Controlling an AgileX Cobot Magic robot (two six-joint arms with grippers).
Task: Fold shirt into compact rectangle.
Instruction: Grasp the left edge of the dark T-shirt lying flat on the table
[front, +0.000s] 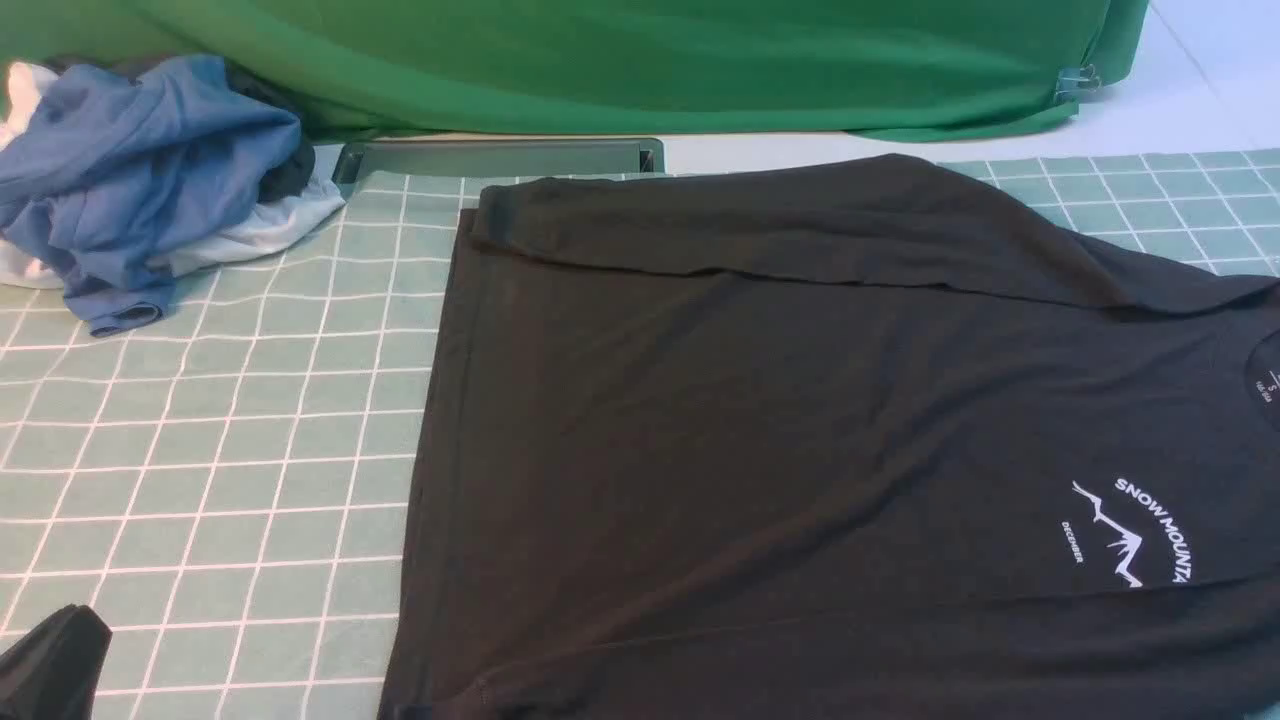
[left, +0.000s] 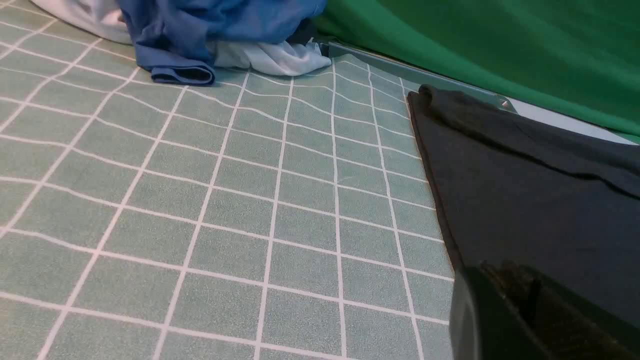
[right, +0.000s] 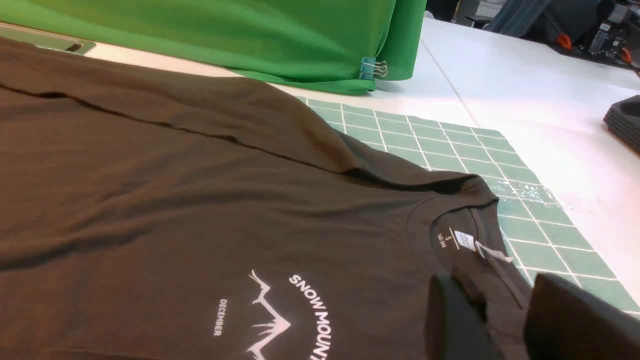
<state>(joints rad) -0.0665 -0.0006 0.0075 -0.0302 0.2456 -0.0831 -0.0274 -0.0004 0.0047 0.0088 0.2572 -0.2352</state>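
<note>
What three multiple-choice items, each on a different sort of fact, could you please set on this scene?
1. Where is the pile of blue and white clothes? A. far left of the grid mat B. far right C. near edge
2. What colour is the black T-shirt's chest print? A. red B. white C. yellow
3. The T-shirt's far side is: A. rolled up B. bunched C. folded over the body
Answers: 1 A, beside the green cloth; 2 B, white lines and lettering; 3 C, a fold edge crosses the body.
</note>
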